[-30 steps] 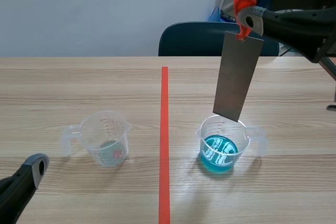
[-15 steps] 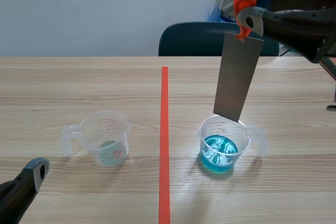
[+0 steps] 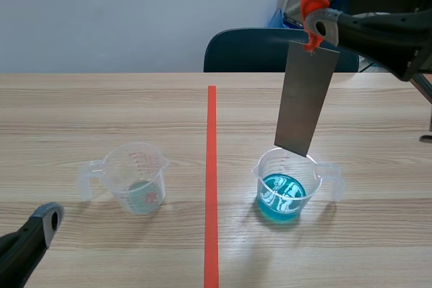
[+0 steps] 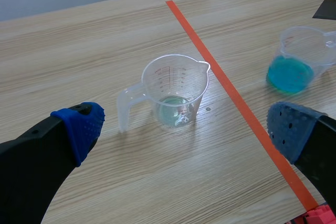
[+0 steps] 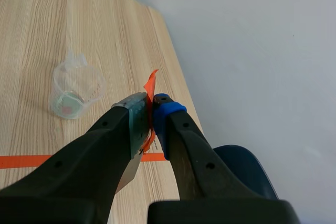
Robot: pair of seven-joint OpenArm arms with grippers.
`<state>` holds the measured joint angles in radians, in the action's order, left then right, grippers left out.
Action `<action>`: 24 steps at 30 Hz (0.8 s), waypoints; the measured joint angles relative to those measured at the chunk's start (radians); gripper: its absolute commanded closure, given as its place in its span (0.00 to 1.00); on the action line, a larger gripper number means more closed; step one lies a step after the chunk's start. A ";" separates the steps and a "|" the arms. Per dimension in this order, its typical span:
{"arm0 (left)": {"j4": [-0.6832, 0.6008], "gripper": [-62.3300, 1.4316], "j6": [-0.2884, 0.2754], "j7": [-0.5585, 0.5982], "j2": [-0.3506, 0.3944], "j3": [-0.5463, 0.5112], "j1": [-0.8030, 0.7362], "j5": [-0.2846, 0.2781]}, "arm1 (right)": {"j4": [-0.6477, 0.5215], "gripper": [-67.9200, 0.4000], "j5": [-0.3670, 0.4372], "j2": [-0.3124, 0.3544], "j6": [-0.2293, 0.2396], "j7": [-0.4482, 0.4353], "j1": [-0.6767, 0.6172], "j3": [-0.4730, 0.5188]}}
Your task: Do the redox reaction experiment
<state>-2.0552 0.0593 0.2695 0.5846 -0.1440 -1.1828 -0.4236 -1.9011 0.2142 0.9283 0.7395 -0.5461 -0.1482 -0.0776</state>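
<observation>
A grey metal strip (image 3: 305, 96) with an orange tape tag at its top hangs upright from my right gripper (image 3: 314, 26), which is shut on its upper end. Its lower edge is just above the far rim of a clear beaker of blue liquid (image 3: 287, 190). In the right wrist view the fingers pinch the strip (image 5: 137, 121) and the tag. Left of the tape line stands a second clear beaker (image 3: 138, 179) holding a little pale liquid. My left gripper (image 4: 184, 129) is open well above the table in front of that beaker (image 4: 176, 90), not touching it.
An orange-red tape line (image 3: 211, 180) runs down the middle of the wooden table (image 3: 101, 106). A dark blue chair (image 3: 260, 50) stands behind the far edge. The blue-liquid beaker (image 4: 299, 59) lies ahead of my left gripper's right finger.
My left gripper has not moved. The right arm and the strip have not moved.
</observation>
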 measured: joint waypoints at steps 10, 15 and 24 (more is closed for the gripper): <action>0.000 0.00 0.000 0.000 0.000 0.000 0.000 0.000 | 0.000 0.98 0.000 0.000 0.000 0.029 0.000 0.000; 0.000 0.00 0.000 0.000 0.000 0.000 0.000 0.000 | 0.000 0.98 0.000 -0.017 0.000 0.047 0.000 0.000; 0.000 0.00 0.000 0.000 0.000 0.000 0.000 0.000 | 0.000 0.98 -0.037 -0.102 0.000 0.093 0.063 -0.058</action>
<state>-2.0552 0.0593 0.2699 0.5846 -0.1440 -1.1824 -0.4236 -1.9011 0.1776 0.8261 0.7395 -0.4526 -0.0853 -0.1352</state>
